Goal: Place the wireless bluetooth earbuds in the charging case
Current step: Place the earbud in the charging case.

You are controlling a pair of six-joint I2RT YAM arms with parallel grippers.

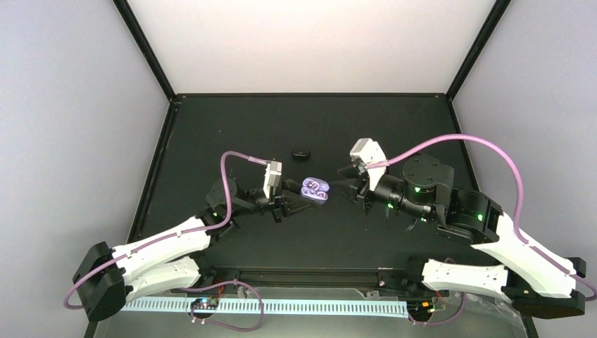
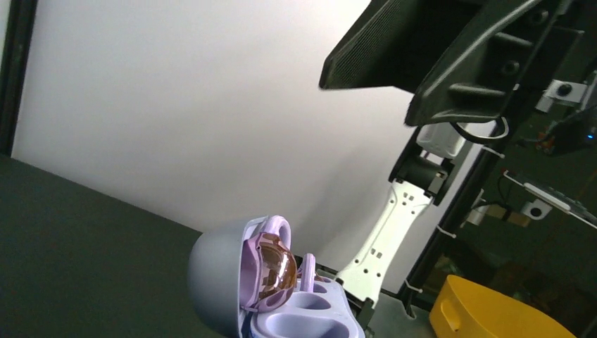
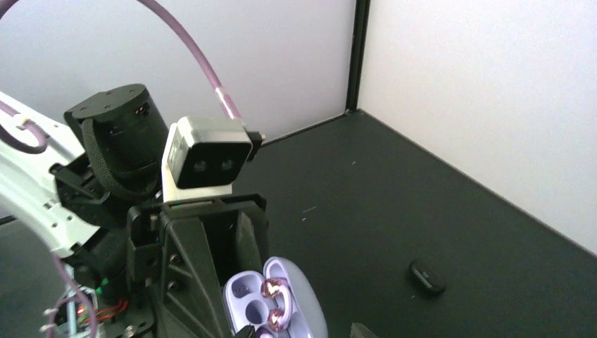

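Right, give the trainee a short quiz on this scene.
1. True or false: the charging case has its lid shut.
2. Which hand grips the case?
3. On the table, beyond the case, lies: A a small black oval piece, B a red cup, C scissors.
Key: 1 false, the lid stands open. 2 the left hand. 3 A.

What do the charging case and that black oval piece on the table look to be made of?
The charging case is likely glossy lavender plastic; its rounded shell shows soft highlights. The black oval piece is probably plastic, smooth and faintly shiny, but too small to be sure.
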